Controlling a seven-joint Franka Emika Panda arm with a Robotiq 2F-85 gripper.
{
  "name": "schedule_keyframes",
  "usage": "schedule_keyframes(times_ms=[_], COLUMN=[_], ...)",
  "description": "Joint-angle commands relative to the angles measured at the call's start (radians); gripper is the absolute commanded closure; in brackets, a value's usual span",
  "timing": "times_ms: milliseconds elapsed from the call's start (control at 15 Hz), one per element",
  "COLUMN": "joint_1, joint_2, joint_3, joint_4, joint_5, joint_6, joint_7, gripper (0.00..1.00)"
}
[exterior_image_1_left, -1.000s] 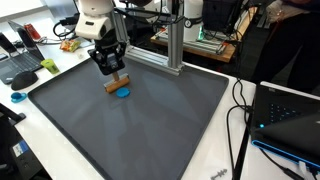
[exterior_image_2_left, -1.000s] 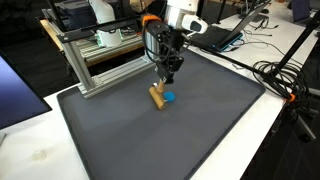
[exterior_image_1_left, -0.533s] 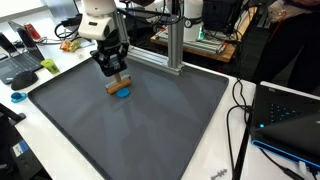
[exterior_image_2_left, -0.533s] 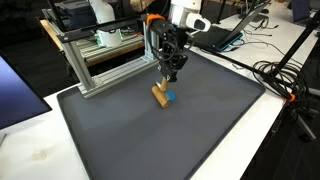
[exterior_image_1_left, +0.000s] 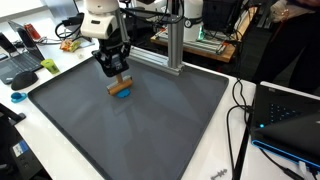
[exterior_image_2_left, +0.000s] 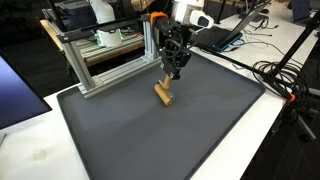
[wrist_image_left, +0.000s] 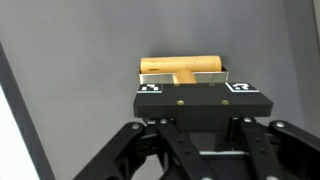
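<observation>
My gripper (exterior_image_1_left: 117, 75) (exterior_image_2_left: 172, 74) hangs over the far part of a dark grey mat (exterior_image_1_left: 150, 125) (exterior_image_2_left: 170, 130), shut on the stem of a T-shaped wooden piece (exterior_image_1_left: 120, 88) (exterior_image_2_left: 163, 94). The piece's round crossbar lies at or just above the mat. In the wrist view the wooden piece (wrist_image_left: 182, 66) shows beyond the gripper (wrist_image_left: 185, 82), its stem running back between the two marker-tagged pads. A sliver of a blue disc (exterior_image_1_left: 123, 94) peeks out under the wood in an exterior view; elsewhere the wood hides it.
An aluminium frame (exterior_image_1_left: 175, 45) (exterior_image_2_left: 100, 60) stands just behind the mat's far edge, close to the gripper. Laptops (exterior_image_1_left: 285, 115) (exterior_image_2_left: 222, 35) and cables (exterior_image_1_left: 240, 105) (exterior_image_2_left: 275, 72) lie on the white table around the mat. Small items (exterior_image_1_left: 20, 72) sit beside it.
The gripper has shifted slightly toward the frame with the wooden piece in it. The blue disc, plainly visible beside the wood before, is now mostly covered.
</observation>
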Motion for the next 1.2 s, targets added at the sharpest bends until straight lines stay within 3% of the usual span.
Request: schedule_keyframes(times_ms=[0, 667, 1000, 1133], joint_1=[0.016, 0.03, -0.029, -0.032], joint_2=[0.025, 0.033, -0.089, -0.15], joint_3=[0.035, 0.056, 0.081, 0.057], joint_4=[0.008, 0.023, 0.016, -0.003], joint_5=[0.062, 0.104, 0.34, 0.397], joint_6=[0.0, 0.006, -0.095, -0.104], joint_7=[-0.003, 0.002, 0.009, 0.066], gripper=[0.78, 0.78, 0.78, 0.78])
